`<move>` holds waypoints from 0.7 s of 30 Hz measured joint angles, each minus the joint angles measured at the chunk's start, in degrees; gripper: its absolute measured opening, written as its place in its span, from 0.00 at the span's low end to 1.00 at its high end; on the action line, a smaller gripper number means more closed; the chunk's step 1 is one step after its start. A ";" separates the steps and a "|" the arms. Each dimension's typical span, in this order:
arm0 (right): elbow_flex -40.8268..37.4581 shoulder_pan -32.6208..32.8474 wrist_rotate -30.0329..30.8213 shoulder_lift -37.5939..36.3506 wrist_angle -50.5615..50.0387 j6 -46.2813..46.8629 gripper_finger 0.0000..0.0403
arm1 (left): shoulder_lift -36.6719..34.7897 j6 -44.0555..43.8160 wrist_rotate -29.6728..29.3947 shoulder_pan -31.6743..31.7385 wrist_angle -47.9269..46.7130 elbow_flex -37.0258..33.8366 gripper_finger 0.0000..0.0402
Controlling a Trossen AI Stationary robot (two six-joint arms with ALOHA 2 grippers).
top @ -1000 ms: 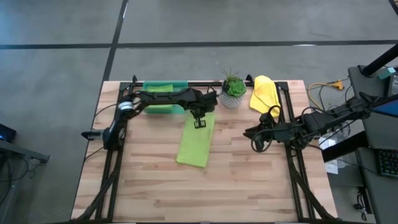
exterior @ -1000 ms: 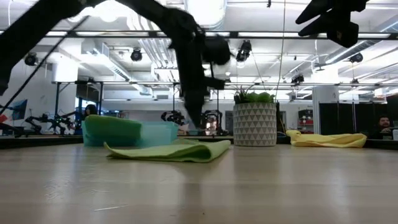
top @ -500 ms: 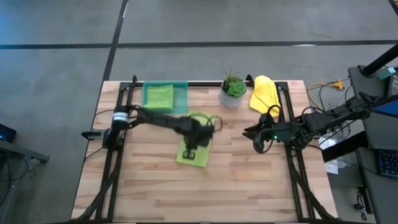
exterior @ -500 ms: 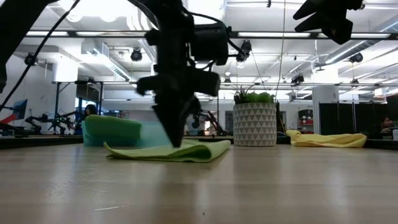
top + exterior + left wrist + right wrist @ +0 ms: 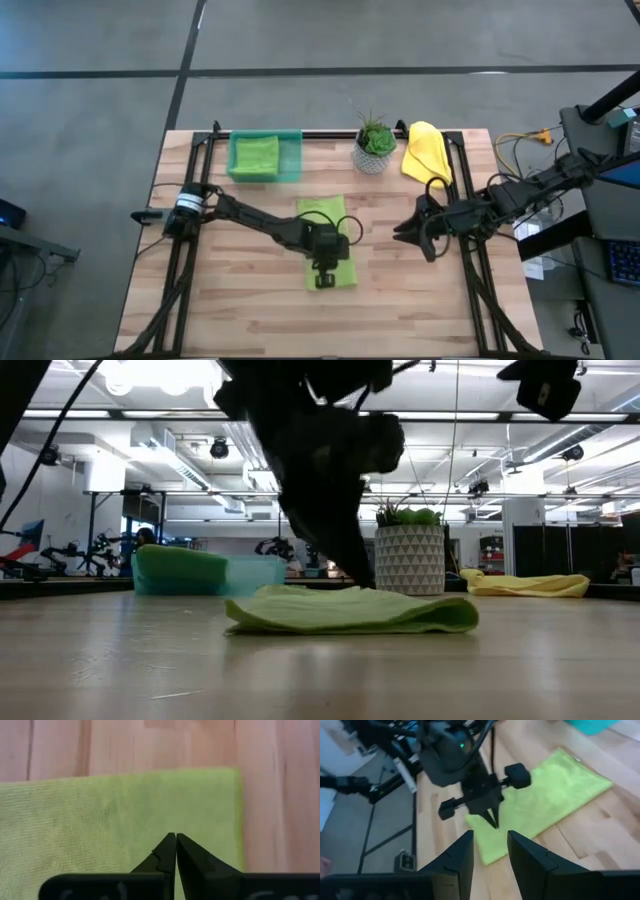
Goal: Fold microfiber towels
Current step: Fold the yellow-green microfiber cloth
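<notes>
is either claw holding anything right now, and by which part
Nothing is held. The left claw is shut, pressing down on the folded lime green microfiber towel near its front edge. The right claw hangs empty.

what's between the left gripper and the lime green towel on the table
Nothing visible. The left gripper, fingers shut, is directly over the lime green towel, near the edge closest to the front of the table. The right gripper waits off to the side, clear of it.

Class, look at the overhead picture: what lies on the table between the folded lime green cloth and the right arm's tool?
Only bare wooden table lies between the folded lime green microfiber towel and the right tool, as the high view shows.
</notes>
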 joint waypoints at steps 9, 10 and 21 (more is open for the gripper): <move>0.89 6.15 0.04 0.11 0.16 -4.05 0.28 | -10.40 0.89 -3.37 -3.69 -1.43 0.70 0.00; 0.76 6.93 0.02 0.14 0.16 -4.02 0.28 | -11.45 0.99 -3.41 -4.97 -2.28 0.33 0.00; -1.30 11.59 3.10 5.11 0.07 -3.26 0.28 | -15.03 -11.73 -4.36 -22.87 -2.62 -4.53 0.00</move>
